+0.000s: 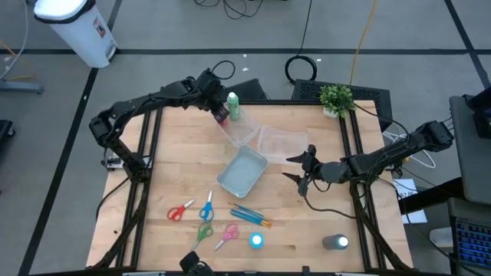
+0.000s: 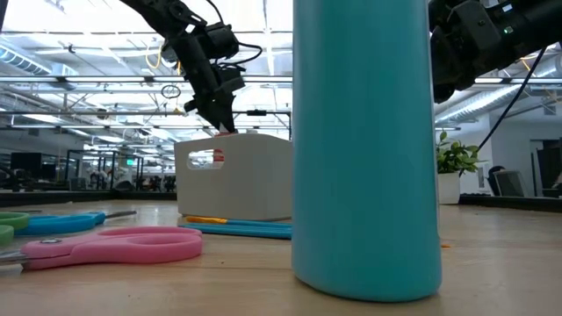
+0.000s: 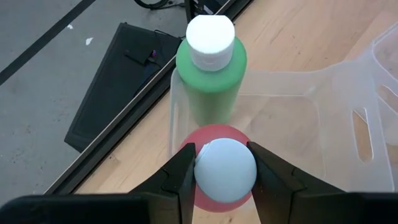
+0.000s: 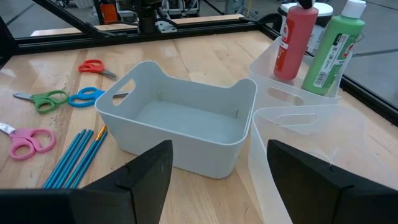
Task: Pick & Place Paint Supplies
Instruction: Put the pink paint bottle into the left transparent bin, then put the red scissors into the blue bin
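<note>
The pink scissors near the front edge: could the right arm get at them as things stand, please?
Probably yes: the right gripper is open and empty, and the pink scissors lie flat on bare table, with the green scissors and the brushes nearby.

We look past our right gripper [image 4: 214, 180], its two dark fingers [image 4: 140, 180] standing wide apart with nothing between them. Just ahead sits an opaque white plastic tub [image 4: 180, 124] on the pale wooden table [image 4: 205, 50]. Touching its far corner are two clear plastic tubs; the farther clear tub [image 4: 292, 93] holds a red paint bottle [image 4: 295, 43] and a green paint bottle with a white cap [image 4: 333, 53], both upright and side by side. The nearer clear tub [image 4: 298, 149] lies beside our finger. Left of the white tub lie red-handled scissors [image 4: 93, 66], green-handled scissors [image 4: 46, 99], blue-handled scissors [image 4: 87, 98], pink-handled scissors [image 4: 28, 142] and thin blue orange-tipped brushes [image 4: 78, 155].
</note>
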`<state>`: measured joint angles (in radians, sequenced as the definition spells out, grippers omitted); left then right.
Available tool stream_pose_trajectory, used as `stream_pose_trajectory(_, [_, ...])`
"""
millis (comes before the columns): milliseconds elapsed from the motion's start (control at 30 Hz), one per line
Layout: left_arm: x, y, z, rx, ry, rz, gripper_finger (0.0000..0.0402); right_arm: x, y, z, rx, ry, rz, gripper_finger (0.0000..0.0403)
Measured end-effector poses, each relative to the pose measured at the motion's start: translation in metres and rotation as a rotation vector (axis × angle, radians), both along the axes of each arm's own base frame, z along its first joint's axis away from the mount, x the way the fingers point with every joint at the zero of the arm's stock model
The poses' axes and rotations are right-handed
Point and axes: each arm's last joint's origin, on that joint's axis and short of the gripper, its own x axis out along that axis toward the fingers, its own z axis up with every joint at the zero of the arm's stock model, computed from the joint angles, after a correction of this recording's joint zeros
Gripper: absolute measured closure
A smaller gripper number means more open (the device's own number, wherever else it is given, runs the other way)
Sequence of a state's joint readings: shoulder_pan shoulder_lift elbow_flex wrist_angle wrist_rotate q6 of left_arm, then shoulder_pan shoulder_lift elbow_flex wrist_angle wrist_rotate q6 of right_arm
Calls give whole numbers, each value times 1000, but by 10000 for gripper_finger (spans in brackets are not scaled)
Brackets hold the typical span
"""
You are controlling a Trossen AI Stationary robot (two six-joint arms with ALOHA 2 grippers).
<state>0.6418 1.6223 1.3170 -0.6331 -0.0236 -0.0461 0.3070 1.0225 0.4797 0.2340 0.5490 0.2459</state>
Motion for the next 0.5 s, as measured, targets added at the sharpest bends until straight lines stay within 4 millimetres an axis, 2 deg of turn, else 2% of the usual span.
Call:
stream_pose_trajectory(333, [5, 3, -6, -1, 2, 6, 279, 0, 0, 0, 0, 0, 0, 151])
stream_pose_trajectory(400, [5, 3, -6, -3, 1, 12, 255, 0, 0, 0, 0, 0, 0, 151])
stream_pose_trajectory(500, [4, 3, -6, -3, 10, 17, 192, 0, 0, 0, 0, 0, 0, 151])
